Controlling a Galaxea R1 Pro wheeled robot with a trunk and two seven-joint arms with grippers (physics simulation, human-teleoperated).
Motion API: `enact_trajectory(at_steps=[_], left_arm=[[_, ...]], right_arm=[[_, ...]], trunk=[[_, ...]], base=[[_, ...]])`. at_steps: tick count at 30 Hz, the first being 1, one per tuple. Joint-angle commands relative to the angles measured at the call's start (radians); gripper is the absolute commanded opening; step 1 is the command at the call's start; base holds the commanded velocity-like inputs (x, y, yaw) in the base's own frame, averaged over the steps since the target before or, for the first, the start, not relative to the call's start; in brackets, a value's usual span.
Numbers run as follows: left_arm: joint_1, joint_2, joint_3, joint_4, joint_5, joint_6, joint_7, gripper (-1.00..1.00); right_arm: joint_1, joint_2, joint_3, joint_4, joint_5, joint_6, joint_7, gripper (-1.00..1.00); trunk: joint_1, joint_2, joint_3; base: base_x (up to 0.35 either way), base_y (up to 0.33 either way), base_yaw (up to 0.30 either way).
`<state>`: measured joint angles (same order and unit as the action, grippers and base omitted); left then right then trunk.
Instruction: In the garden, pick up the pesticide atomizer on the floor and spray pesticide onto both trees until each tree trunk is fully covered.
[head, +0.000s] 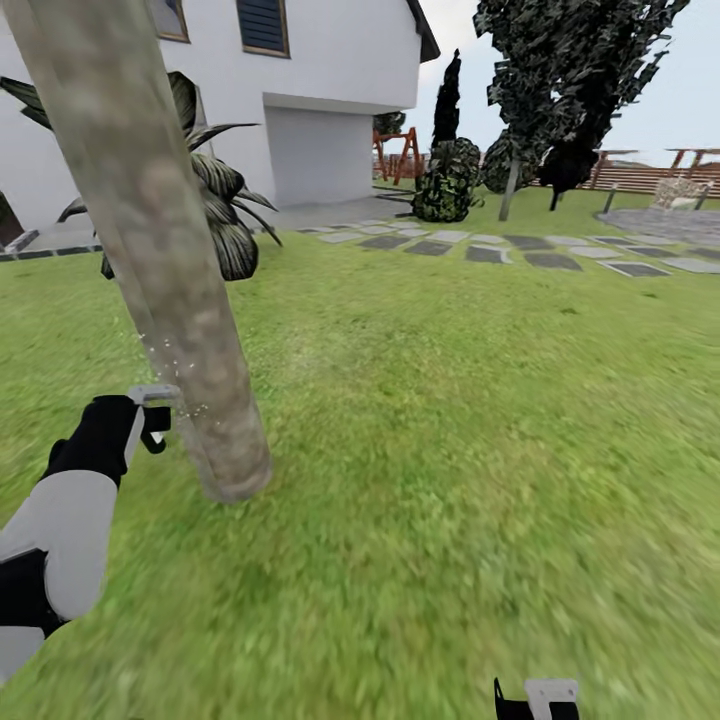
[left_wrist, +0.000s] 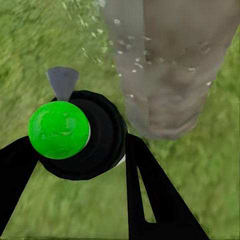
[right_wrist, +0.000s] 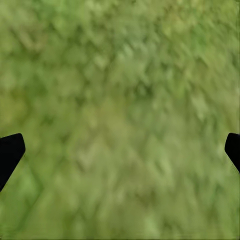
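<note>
A thick, mottled beige-grey tree trunk (head: 170, 290) leans across the left of the head view and meets the lawn just right of my left gripper (head: 150, 420). That gripper is shut on the pesticide atomizer (left_wrist: 75, 135), a black bottle with a bright green round top and a grey nozzle (left_wrist: 62, 82). The nozzle points at the trunk (left_wrist: 175, 65). White pesticide specks (left_wrist: 127, 52) hang between nozzle and bark, and they also show beside the trunk (head: 165, 350). My right gripper (right_wrist: 120, 150) is open over bare grass, low at the right (head: 540, 700).
A white house (head: 320, 90) stands behind, with a dark broad-leaved plant (head: 220, 200) at its wall. Grey stepping stones (head: 520, 250) cross the lawn. Far off are a round bush (head: 445, 180), a tree with a pale stem (head: 512, 185), black trees and a slat fence (head: 640, 178).
</note>
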<state>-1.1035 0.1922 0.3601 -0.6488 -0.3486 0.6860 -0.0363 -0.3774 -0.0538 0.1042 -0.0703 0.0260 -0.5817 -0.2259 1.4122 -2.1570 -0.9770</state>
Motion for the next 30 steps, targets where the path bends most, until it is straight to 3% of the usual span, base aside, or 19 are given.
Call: enact_trajectory(at_steps=[1,3,6,9,10,19,30], left_arm=[[0.012,0.004,0.003,0.001,-0.001,0.0,-0.001,-1.0],[0.033,0.006,0.001,0.0,0.0,0.0,-0.002,-1.0],[0.041,-0.013,-0.006,0.001,0.001,0.0,-0.001,-1.0],[0.036,-0.06,-0.031,-0.001,0.002,0.0,0.0,-1.0],[0.033,-0.064,-0.031,-0.001,0.002,0.001,0.001,-1.0],[0.043,-0.037,-0.034,-0.003,-0.004,0.0,0.001,-1.0],[0.044,-0.039,-0.034,-0.003,-0.001,0.0,0.003,-1.0]], right_arm=[[0.0,0.0,0.0,0.0,0.0,0.0,0.0,1.0],[0.0,0.0,0.0,0.0,0.0,0.0,0.0,1.0],[0.0,-0.005,0.0,0.001,0.0,0.0,0.0,1.0],[0.0,-0.006,0.0,0.001,0.0,0.0,0.0,1.0],[0.0,-0.006,0.0,0.001,0.0,0.0,0.0,1.0],[0.0,-0.006,0.0,0.001,0.0,0.002,0.0,1.0],[0.0,-0.006,0.0,0.001,0.0,0.002,0.0,1.0]], trunk=[[0.0,0.0,0.0],[0.0,0.0,0.0],[0.0,0.0,0.0],[0.0,0.0,0.0],[0.0,0.0,0.0],[0.0,0.0,0.0],[0.0,0.0,0.0]], base=[[0.036,-0.018,0.234],[0.014,-0.007,0.094],[0.002,-0.001,0.012],[0.0,0.0,0.001],[0.0,0.0,0.0],[0.0,0.0,0.0],[0.06,-0.17,0.0]])
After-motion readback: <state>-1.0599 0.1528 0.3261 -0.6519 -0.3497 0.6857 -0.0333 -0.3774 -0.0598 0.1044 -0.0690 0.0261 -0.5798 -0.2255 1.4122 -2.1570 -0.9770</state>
